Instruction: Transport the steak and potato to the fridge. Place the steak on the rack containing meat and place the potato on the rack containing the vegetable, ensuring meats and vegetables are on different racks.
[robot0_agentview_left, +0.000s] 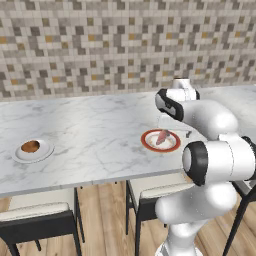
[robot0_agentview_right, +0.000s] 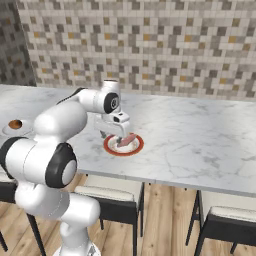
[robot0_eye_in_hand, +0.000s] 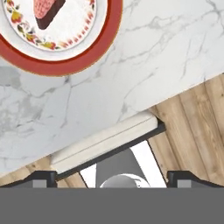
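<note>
The steak (robot0_agentview_left: 162, 136), a pink wedge with a dark edge, lies on a red-rimmed white plate (robot0_agentview_left: 150, 146) near the front of the marble counter (robot0_agentview_left: 95, 130). Far to the left, the brown potato (robot0_agentview_left: 30, 146) sits in a white bowl (robot0_agentview_left: 46, 153). My gripper (robot0_agentview_right: 112, 134) hangs open and empty well above the counter, beside the plate (robot0_agentview_right: 135, 150) on its near side. In the hand view the steak (robot0_eye_in_hand: 48, 8) and plate (robot0_eye_in_hand: 87, 61) are at the top left, well off the gap between my fingertips (robot0_eye_in_hand: 41, 176). The fridge is out of view.
Dark-framed chairs with cream seats (robot0_agentview_left: 150, 185) stand tucked under the counter's front edge; one seat (robot0_eye_in_hand: 109, 138) lies directly below the hand. A mosaic tile wall (robot0_agentview_left: 100, 45) backs the counter. Wooden floor (robot0_eye_in_hand: 197, 127) lies in front.
</note>
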